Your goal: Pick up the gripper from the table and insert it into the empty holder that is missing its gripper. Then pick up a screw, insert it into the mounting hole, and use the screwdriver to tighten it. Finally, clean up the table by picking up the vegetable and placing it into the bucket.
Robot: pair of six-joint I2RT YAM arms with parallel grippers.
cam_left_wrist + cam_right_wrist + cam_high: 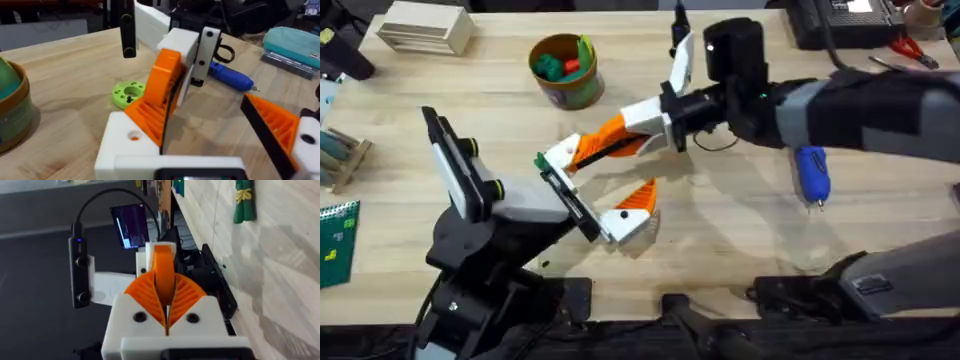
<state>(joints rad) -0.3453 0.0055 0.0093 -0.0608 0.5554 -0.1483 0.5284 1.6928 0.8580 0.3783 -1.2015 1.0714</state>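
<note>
Tip (161, 80): orange wedge pinched in the right gripper (165, 311), pressed against the holder (131, 142); not clearly seated.
Left gripper (592, 205): jaws wide, one finger's tip not screwed in, other tipped.
Screwdriver (811, 172): lying on table (720, 220), untouched.
Bucket (563, 72): far side, toy produce inside.
Left: seating, screw, tightening, cleanup, I'd judge.
</note>
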